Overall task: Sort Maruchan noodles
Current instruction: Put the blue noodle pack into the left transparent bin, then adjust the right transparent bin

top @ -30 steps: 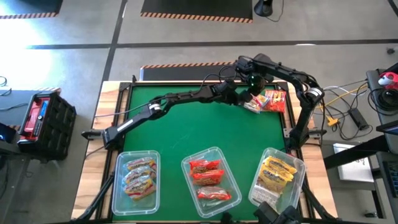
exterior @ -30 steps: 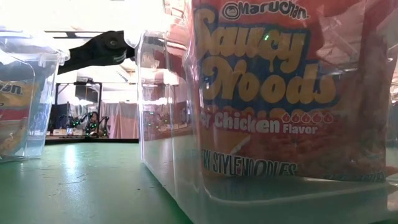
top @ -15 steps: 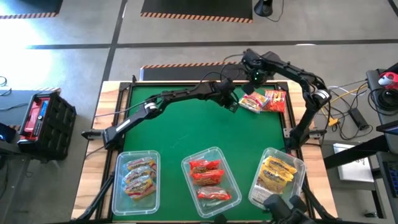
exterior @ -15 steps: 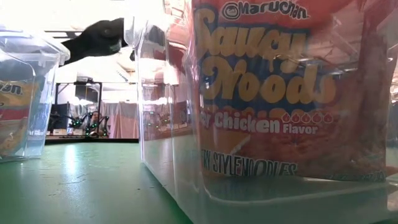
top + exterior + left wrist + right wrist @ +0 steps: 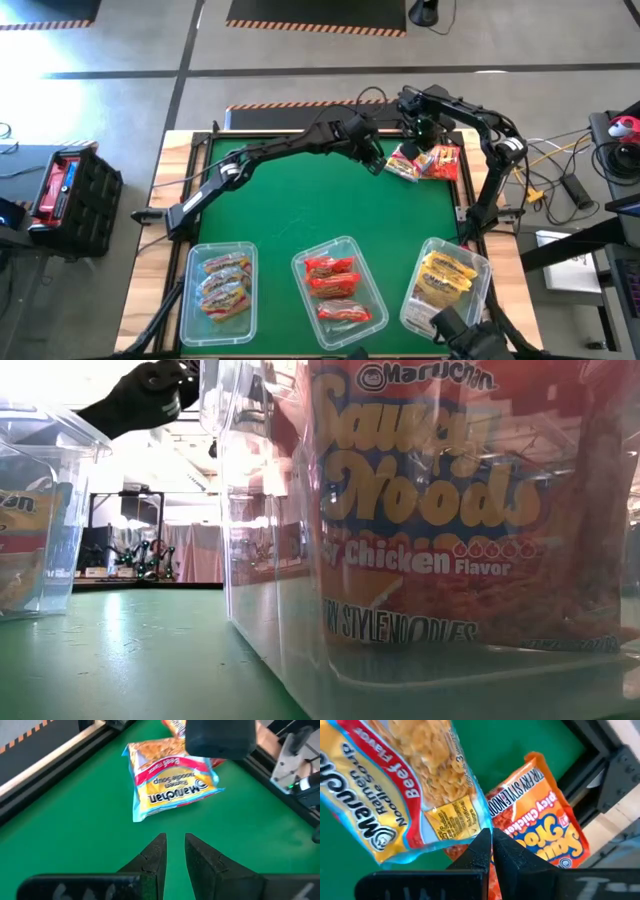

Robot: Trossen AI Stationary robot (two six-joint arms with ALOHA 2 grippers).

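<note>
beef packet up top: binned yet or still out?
Out. The beef packet lies on the green mat beside an orange packet, far from the three bins.

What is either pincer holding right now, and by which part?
Nothing in the left pincer, shut short of the beef packet. The right pincer is shut at that packet's corner edge; whether it grips cannot be told.

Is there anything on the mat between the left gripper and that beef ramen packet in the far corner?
Nothing visible. In the left wrist view only bare green mat lies between the shut left gripper and the beef ramen packet. The right gripper hovers over the packet's far side.
</note>
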